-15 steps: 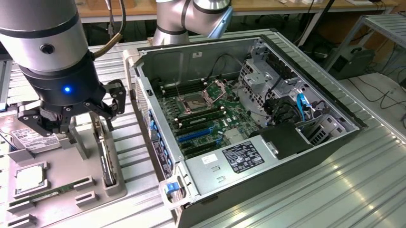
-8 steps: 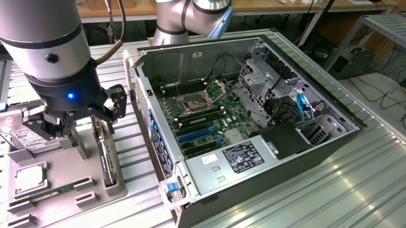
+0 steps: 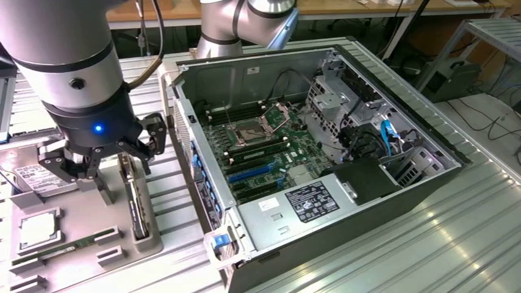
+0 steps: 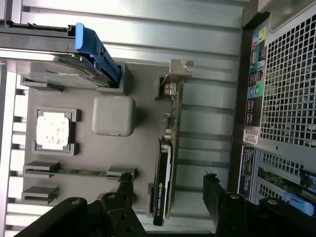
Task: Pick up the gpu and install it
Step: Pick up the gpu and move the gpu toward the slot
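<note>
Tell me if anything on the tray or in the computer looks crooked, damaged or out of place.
Nothing stands out. The graphics card stands on edge in its slot on the tray, the open tool above it; the computer case lies open.

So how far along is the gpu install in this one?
Done: nothing that shows. The gpu stands on edge in its slot in the grey holder, outside the open computer case. In hand: the gripper hangs over the card, jaws open on either side of it, not gripping. Left: lifting the card and seating it in the case.
</note>
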Robot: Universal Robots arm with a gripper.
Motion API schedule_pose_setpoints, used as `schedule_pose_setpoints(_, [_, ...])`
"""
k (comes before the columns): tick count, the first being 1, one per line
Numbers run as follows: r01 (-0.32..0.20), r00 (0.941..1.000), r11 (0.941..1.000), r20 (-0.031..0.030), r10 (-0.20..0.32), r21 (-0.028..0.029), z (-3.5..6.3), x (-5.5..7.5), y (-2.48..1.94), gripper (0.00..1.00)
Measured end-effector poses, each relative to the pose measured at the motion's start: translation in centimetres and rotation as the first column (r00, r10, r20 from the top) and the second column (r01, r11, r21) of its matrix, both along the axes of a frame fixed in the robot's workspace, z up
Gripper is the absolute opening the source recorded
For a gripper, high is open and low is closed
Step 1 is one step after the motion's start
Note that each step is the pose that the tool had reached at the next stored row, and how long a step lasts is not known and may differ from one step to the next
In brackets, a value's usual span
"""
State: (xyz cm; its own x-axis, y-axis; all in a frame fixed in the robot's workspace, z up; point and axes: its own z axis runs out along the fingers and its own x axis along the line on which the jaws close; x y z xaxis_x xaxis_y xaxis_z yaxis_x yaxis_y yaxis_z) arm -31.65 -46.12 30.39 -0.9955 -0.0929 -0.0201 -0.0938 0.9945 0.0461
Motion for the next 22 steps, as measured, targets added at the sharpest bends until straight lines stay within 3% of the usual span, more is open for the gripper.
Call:
schedule_pose_setpoints(6, [0.0, 1.0, 1.0, -0.0003, 0.0, -0.0003, -0.59, 0.0, 0.14, 0.68])
schedule_pose_setpoints(12, [0.0, 1.0, 1.0, 0.0, 0.0, -0.0001, -1.08, 0.0, 0.56, 0.68])
schedule_pose_setpoints(22, [0.01, 0.9999, 0.9999, -0.0002, -0.01, -0.0002, -2.0, 0.1, 0.63, 0.68])
